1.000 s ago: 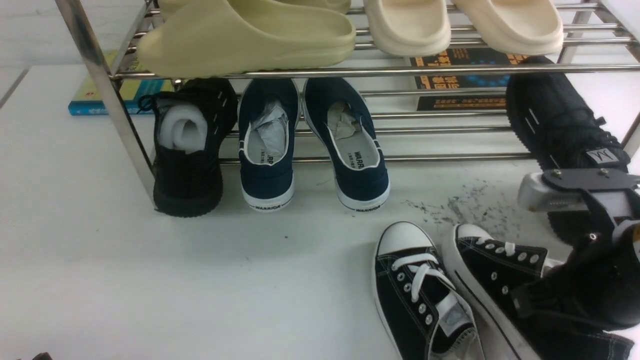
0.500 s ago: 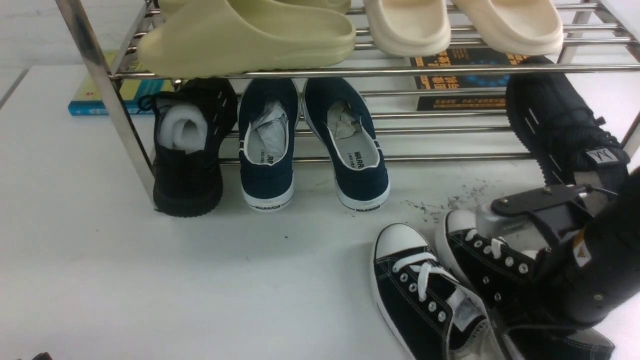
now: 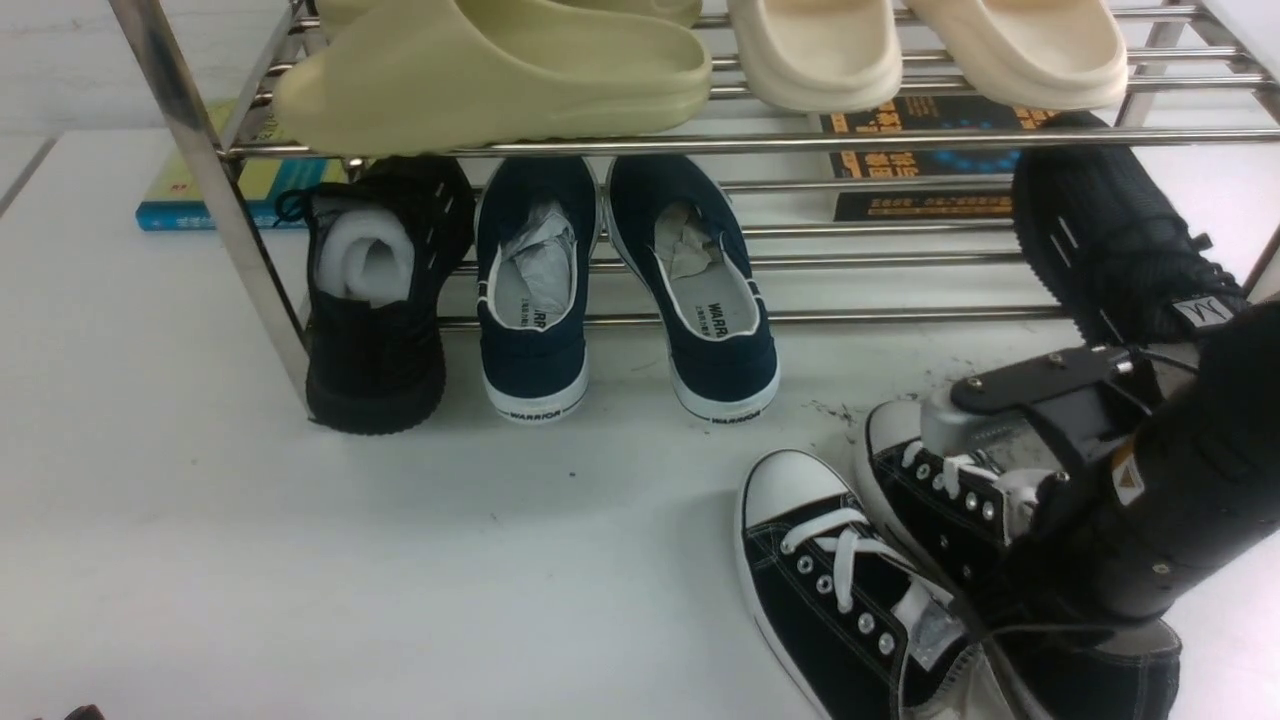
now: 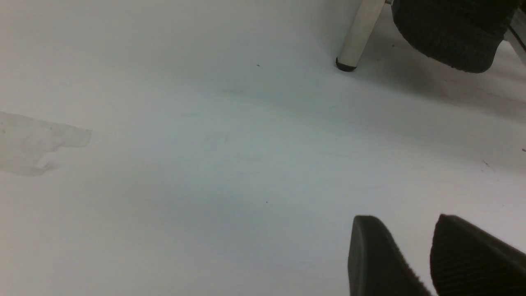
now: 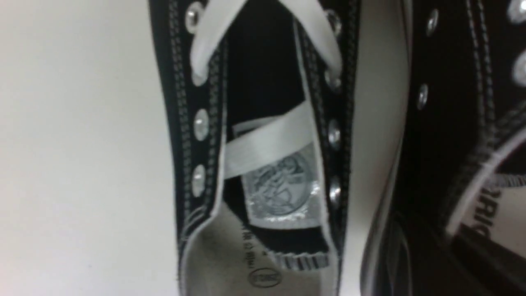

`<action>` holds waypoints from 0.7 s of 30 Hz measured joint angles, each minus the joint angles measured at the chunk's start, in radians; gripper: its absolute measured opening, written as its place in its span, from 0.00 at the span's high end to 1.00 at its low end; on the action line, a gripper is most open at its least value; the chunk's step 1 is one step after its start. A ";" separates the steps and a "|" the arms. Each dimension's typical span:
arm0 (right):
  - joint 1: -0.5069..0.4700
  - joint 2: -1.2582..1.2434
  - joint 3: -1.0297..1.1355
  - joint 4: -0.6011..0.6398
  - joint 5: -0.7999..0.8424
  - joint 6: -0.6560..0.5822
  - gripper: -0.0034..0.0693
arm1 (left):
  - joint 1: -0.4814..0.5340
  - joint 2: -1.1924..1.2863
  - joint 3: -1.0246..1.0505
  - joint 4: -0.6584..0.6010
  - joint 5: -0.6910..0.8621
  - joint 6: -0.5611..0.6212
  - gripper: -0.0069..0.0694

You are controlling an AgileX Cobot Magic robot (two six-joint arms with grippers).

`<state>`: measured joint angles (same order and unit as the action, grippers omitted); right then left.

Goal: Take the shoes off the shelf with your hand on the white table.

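The two black canvas shoes stand on the white table [image 3: 300, 550] in front of the chrome shelf [image 3: 700, 140]. The left one [image 3: 840, 590] lies free, toe cap toward the shelf. My right gripper [image 3: 1020, 590] is shut on the side wall of the right one [image 3: 940, 490], which leans against its mate. In the right wrist view the free shoe [image 5: 263, 144] fills the middle and the held shoe [image 5: 444, 123] sits round my gripper [image 5: 444, 255]. My left gripper [image 4: 404, 218] is open and empty, low over bare table.
Navy slip-ons [image 3: 530, 290] [image 3: 700, 290] and black knit sneakers [image 3: 380, 300] [image 3: 1110, 240] sit on the lower tier. Foam slides [image 3: 500, 70] are above, books [image 3: 930, 150] behind. Dark scuff streaks [image 3: 900, 400] mark the table. A shelf post [image 4: 361, 33] shows in the left wrist view.
My right gripper has come down holding the right canvas shoe and moved left and toward the shelf, carrying that shoe with it. The left canvas shoe shifted slightly.
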<state>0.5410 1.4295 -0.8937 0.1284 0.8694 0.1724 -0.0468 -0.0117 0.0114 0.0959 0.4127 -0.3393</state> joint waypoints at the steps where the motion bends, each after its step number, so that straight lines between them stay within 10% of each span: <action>1: 0.000 0.001 -0.001 0.007 0.011 0.000 0.86 | 0.000 0.000 0.000 0.000 0.000 0.000 0.59; 12: 0.000 0.011 -0.068 0.018 0.266 -0.037 0.34 | 0.000 0.000 0.000 0.000 0.000 0.000 0.59; 18: 0.000 -0.086 -0.127 -0.001 0.328 -0.064 0.41 | 0.000 0.000 0.000 0.000 0.000 0.000 0.59; 21: 0.000 -0.249 -0.112 -0.039 0.345 -0.056 0.61 | 0.000 0.000 0.000 0.000 0.000 0.000 0.59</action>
<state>0.5410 1.1809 -1.0058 0.0898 1.2146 0.1160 -0.0468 -0.0117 0.0114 0.0959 0.4127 -0.3393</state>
